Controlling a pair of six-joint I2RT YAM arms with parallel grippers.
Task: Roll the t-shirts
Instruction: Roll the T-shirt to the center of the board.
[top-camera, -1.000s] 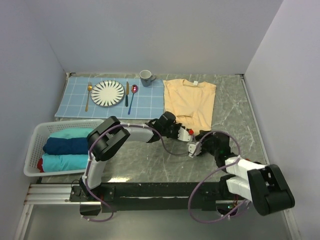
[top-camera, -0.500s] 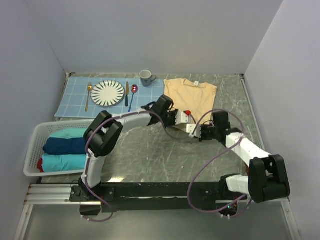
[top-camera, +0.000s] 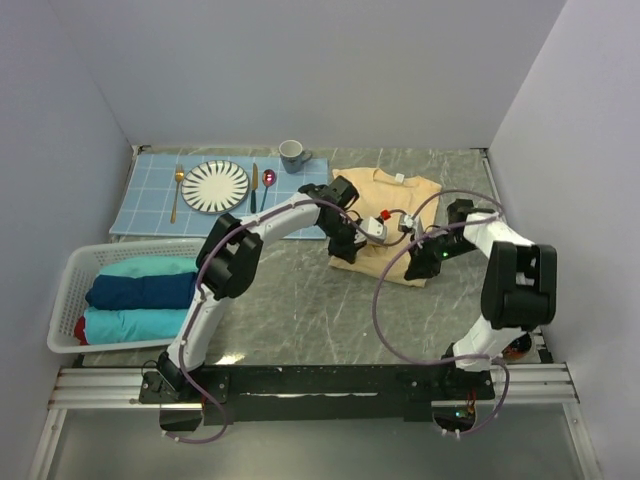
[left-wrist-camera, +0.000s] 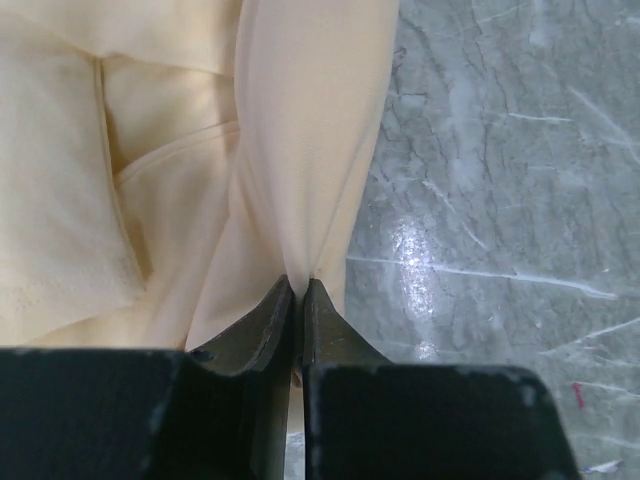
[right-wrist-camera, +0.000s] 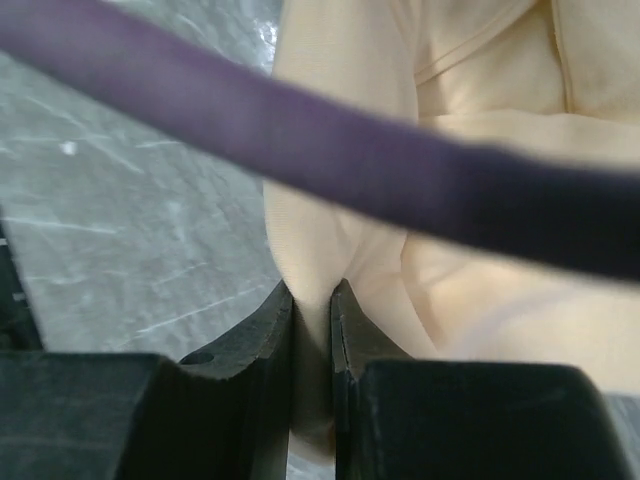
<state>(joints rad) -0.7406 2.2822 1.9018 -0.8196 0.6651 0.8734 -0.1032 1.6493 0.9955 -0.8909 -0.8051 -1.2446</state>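
Lying just right of the table's centre, the yellow shirt has its near hem bunched into ridges. The left gripper is clamped on one fold of it, the right gripper on another. The basket at the left holds a navy shirt between two teal shirts. A cup and plate sit on the placemat.
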